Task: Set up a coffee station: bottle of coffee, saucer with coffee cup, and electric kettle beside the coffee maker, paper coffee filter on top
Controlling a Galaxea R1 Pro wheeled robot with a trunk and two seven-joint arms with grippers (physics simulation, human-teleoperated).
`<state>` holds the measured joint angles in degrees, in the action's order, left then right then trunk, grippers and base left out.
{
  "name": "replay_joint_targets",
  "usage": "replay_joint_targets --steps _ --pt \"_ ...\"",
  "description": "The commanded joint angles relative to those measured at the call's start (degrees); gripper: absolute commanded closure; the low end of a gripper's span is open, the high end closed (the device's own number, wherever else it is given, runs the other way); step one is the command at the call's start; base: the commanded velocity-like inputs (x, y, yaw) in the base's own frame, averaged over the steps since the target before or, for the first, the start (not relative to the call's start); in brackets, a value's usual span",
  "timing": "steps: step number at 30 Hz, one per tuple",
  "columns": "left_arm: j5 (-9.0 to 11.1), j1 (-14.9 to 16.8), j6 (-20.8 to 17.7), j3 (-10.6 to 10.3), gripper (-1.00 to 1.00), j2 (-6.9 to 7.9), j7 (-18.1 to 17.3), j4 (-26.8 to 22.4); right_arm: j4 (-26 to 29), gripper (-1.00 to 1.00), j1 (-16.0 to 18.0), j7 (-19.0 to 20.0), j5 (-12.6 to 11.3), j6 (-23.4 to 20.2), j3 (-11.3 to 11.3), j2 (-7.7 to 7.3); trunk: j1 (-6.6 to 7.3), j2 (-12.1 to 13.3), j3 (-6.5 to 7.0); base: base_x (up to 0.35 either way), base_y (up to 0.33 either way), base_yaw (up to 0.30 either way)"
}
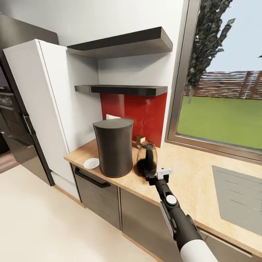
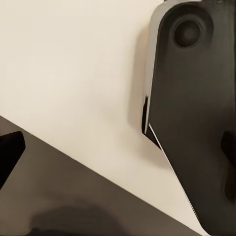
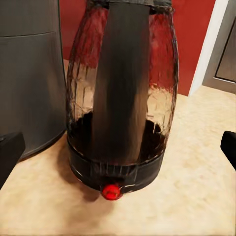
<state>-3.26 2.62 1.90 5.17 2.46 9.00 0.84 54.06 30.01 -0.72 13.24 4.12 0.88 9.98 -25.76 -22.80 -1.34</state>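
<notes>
A: Well, found the electric kettle (image 3: 123,98) where?

B: Stood upright on the worktop (image 1: 189,174), just beside the coffee maker (image 1: 113,147), on the side away from the worktop's left end. Handle and red switch (image 3: 111,191) turned toward the front edge.

A: And the right hand (image 1: 159,177)?

B: Hovered above the worktop's front part, just before the kettle's handle and apart from it. Spread wide in the right wrist view, one dark fingertip (image 3: 10,150) at each border, with the kettle between them. Gripped nothing.

A: Left hand (image 2: 118,147)?

B: Looked wide too, with one dark fingertip (image 2: 10,152) at the border of the left wrist view and the other hard to pick out against a dark robot part. Held nothing, over pale floor (image 2: 73,64).

A: Anything else near the coffee maker?

B: Saucer (image 1: 91,163), bare, close to the worktop's left end and front edge, just beside the machine. Small brown-topped thing (image 1: 140,140) behind the kettle, toward the back edge by the red wall panel (image 1: 134,109); mostly hidden, so could not tell what. White pointed corner (image 1: 111,117) peeking over the machine's flat top from behind.

A: Shelves?

B: Thin black kitchen shelf (image 1: 122,89) on the wall above the machine, thicker black shelf (image 1: 123,43) higher up. Grey sink (image 1: 240,196) set into the worktop toward its right end, well apart from the kettle.
</notes>
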Motion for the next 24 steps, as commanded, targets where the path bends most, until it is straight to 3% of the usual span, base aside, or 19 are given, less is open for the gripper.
replay_joint_targets --steps 1,9,18,24 --pt "-0.3 0.1 0.2 0.5 -1.00 0.00 0.2 -0.2 -0.1 -1.00 0.0 -0.1 0.5 0.1 0.0 0.02 -0.03 -0.1 -0.14 -0.018 0.000 0.000" --pt "-0.6 0.2 -0.3 0.2 -1.00 0.06 -0.4 -6.1 -1.4 -1.00 -0.1 -0.3 0.5 3.8 0.0 0.02 -0.03 -0.1 -0.14 -0.003 0.000 0.000" --pt "-0.9 0.2 0.6 -0.2 -1.00 0.52 -0.6 -6.9 -1.6 -1.00 -3.6 -6.5 0.4 7.3 0.2 0.02 -0.03 -0.1 -0.14 0.000 0.000 0.000" --pt "-1.0 0.2 3.4 -0.3 -1.00 0.62 -0.6 -7.0 -1.7 -1.00 -9.4 -11.6 0.5 17.8 0.3 0.02 -0.03 -0.1 -0.14 0.000 0.000 0.000"
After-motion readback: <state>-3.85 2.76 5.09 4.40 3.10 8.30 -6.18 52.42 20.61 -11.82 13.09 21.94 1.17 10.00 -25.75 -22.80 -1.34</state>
